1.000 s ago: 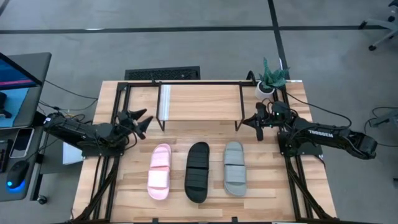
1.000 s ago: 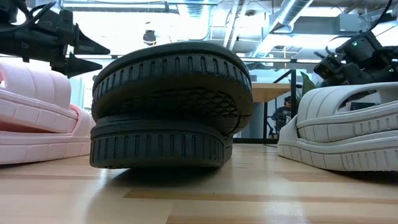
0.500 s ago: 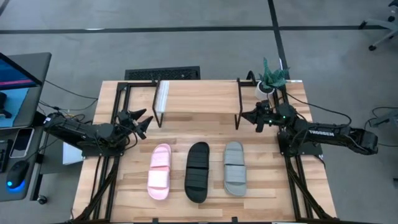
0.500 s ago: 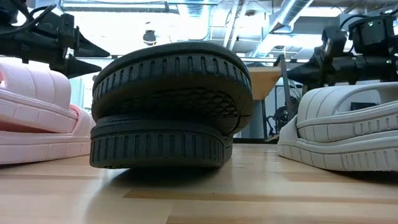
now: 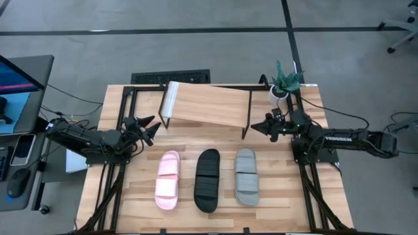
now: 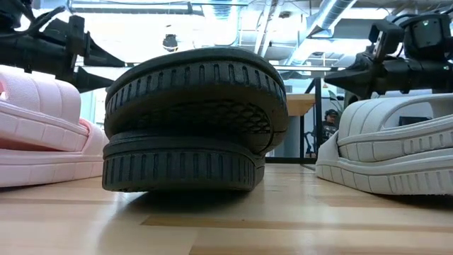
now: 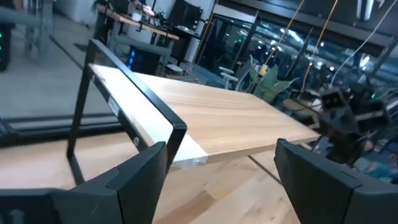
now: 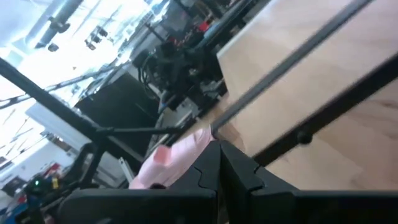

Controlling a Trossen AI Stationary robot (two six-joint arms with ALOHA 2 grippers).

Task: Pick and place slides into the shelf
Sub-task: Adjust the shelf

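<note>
**Shelf tilted at the back of the table, 3 pairs of slides in a row at the front**

The right end effector (image 5: pixel 256 126) has its fingers pressed fully together and holds nothing; its tip sits just beside the right legs of the shelf (image 5: pixel 206 104). The left end effector (image 5: pixel 151 130) stands spread wide and empty, just off the shelf's left legs, with the plank edge showing between its 2 fingers (image 7: pixel 140 171) in the left wrist view.

The shelf stands skewed near the far edge of the table (image 5: pixel 274 196), its plank top tilted. In front of it, well apart from both end effectors, the 3 stacked pairs of slides lie side by side: the pink pair (image 5: pixel 168 179) on the left, the black pair (image 5: pixel 207 180) in the middle, the grey pair (image 5: pixel 246 176) on the right. A small potted plant (image 5: pixel 285 81) sits at the table's far right corner.
</note>
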